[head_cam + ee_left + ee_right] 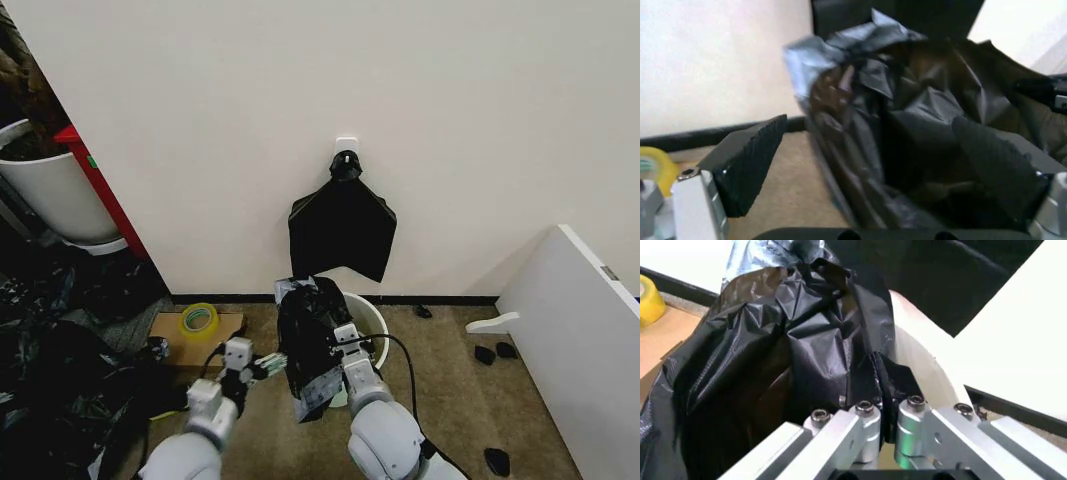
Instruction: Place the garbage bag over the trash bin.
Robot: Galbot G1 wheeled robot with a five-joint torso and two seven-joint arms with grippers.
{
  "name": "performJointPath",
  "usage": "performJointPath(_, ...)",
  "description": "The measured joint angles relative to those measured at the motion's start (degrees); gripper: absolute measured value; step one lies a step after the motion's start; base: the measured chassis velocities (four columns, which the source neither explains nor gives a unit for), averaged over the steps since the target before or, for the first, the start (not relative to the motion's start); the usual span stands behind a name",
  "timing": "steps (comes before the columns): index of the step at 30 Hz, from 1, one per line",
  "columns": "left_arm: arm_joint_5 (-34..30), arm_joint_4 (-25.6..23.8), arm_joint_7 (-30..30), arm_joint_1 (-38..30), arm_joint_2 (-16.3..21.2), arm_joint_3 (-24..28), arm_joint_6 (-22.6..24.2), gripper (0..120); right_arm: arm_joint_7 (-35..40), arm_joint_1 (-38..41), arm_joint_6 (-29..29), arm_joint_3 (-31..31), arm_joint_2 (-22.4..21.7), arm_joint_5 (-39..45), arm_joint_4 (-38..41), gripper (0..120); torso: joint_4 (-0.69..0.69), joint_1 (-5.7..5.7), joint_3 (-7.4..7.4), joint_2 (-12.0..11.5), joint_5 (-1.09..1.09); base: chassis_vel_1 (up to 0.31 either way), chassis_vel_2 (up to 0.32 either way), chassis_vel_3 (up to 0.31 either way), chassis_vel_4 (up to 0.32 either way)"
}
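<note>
The garbage bag (308,345), glossy crinkled black plastic, hangs bunched in front of the trash bin (372,318), a small white bucket by the wall. Part of the bin's rim shows behind the bag. My right gripper (346,336) is at the bag's right side, and in the right wrist view this gripper (884,407) is shut on a fold of the bag (793,340) next to the bin's white rim (923,357). My left gripper (270,362) is at the bag's left side. Its pads (750,160) stand wide open, with the bag (907,110) ahead of them.
A flat black bundle (342,225) hangs on a wall hook above the bin. A yellow tape roll (198,320) lies on cardboard to the left. A heap of black plastic (50,380) and a large white tub (50,195) are on the far left. A white panel (580,330) stands at the right.
</note>
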Motion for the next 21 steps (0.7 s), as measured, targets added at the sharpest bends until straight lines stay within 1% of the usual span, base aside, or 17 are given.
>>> performJointPath(1, -1.0, 0.8, -0.7, -1.9, -0.5, 1.5, 1.0, 96, 0.0, -0.1, 0.0, 0.1, -0.2, 0.0, 0.2, 0, 0.01, 0.0, 0.0, 0.0, 0.0, 0.0, 0.0, 0.0, 0.0)
performJointPath(2, -1.0, 0.8, -0.7, -1.9, -0.5, 1.5, 1.0, 96, 0.0, -0.1, 0.0, 0.1, -0.2, 0.0, 0.2, 0, 0.01, 0.0, 0.0, 0.0, 0.0, 0.0, 0.0, 0.0, 0.0)
performJointPath(3, -1.6, 2.2, -1.8, -4.7, -1.4, 3.8, 2.5, 96, -0.1, -0.2, 0.0, 0.2, -0.4, 0.1, 0.3, 0, 0.0, 0.0, 0.0, 0.0, 0.0, 0.0, 0.0, 0.0, 0.0)
performJointPath(5, -1.5, 4.3, -3.4, -8.0, -2.4, 6.3, 3.8, 95, -0.1, -0.3, 0.0, 0.5, -0.7, 0.2, 0.3, 0, 0.0, 0.0, 0.0, 0.0, 0.0, 0.0, 0.0, 0.0, 0.0)
performJointPath(11, -1.4, 6.2, -5.7, -11.3, -3.4, 8.6, 5.7, 95, -0.1, -0.3, 0.0, 0.8, -1.1, 0.7, 0.3, 0, 0.01, 0.0, 0.0, 0.0, 0.0, 0.0, 0.0, 0.0, 0.0)
performJointPath(13, -2.6, 7.3, -7.7, -13.4, -4.4, 10.0, 8.1, 94, -0.1, -0.2, 0.1, 0.8, -1.3, 1.0, 0.3, 0, 0.01, 0.0, 0.0, 0.0, 0.0, 0.0, 0.0, 0.0, 0.0)
performJointPath(14, -2.6, 7.3, -7.7, -13.4, -4.4, 10.0, 8.1, 94, -0.1, -0.2, 0.1, 0.8, -1.3, 1.0, 0.3, 0, 0.01, 0.0, 0.0, 0.0, 0.0, 0.0, 0.0, 0.0, 0.0)
performJointPath(15, -3.5, 7.8, -8.6, -14.3, -5.0, 10.6, 9.1, 94, -0.1, -0.1, 0.1, 0.8, -1.3, 1.1, 0.3, 0, 0.01, 0.0, 0.0, 0.0, 0.0, 0.0, 0.0, 0.0, 0.0)
performJointPath(21, -6.1, 10.1, -12.5, -16.8, -7.1, 12.6, 11.5, 94, -0.1, -0.2, 0.0, 0.9, -1.7, 1.3, 0.5, 0, 0.0, 0.0, 0.0, 0.0, 0.0, 0.0, 0.0, 0.0, 0.0)
